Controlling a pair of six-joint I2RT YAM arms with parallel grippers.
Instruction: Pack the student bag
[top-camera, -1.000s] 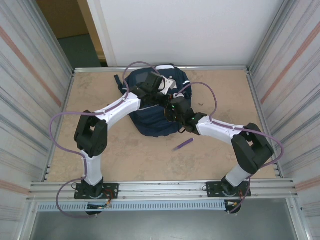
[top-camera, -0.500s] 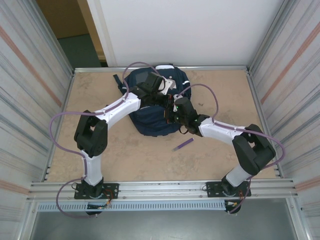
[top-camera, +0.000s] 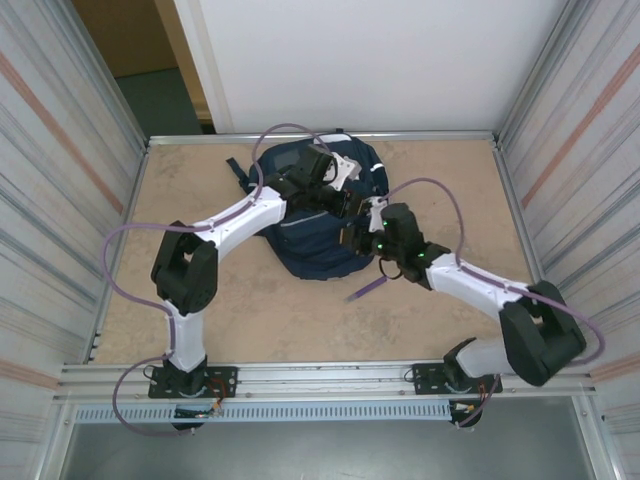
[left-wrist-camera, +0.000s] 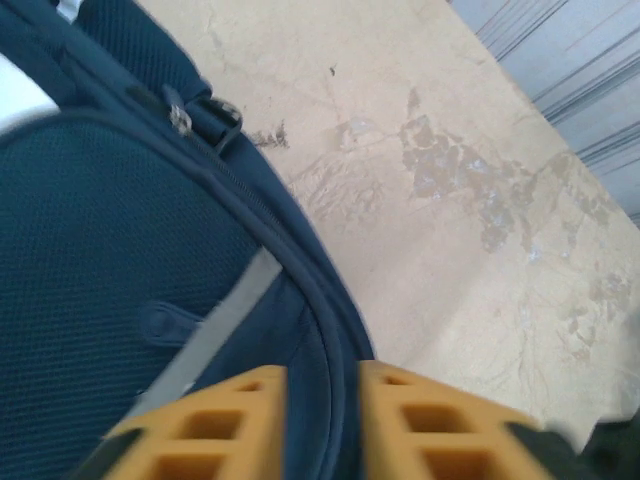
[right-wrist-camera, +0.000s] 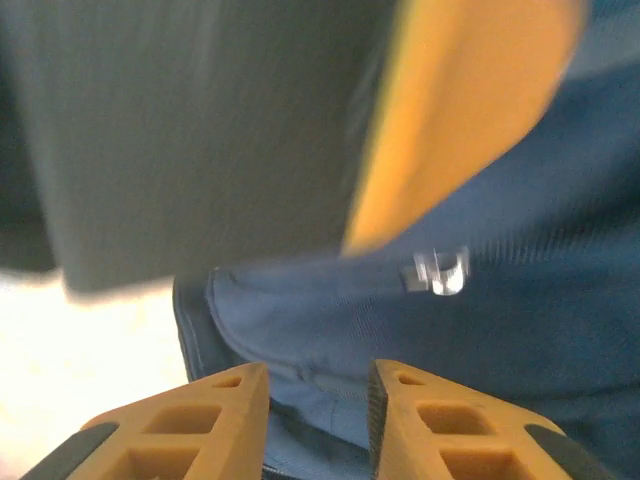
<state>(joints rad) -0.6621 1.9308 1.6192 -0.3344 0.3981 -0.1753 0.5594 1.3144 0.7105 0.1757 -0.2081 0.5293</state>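
Our left gripper (left-wrist-camera: 320, 388) has its orange fingers parted above the piped rim of the student bag (left-wrist-camera: 110, 230), not pinching that seam. Our right gripper (right-wrist-camera: 318, 388) shows a narrow gap with blue fabric lying in it, but the blur stops us from telling whether it grips or merely rests there. A small metal zip pull (right-wrist-camera: 440, 270) glints just beyond its tips. Outward, both wrists meet over the right half of the bag, which lies on the table (top-camera: 270, 315) at the far middle, close to the far edge. A purple pen (top-camera: 368, 288) lies just near of the bag's right side, not yet packed. We judge this to be the opening step: getting ready to hold the rim so the zip can run. Next we need a firm left pinch while the right finds the pull and draws it along without dragging the bag.
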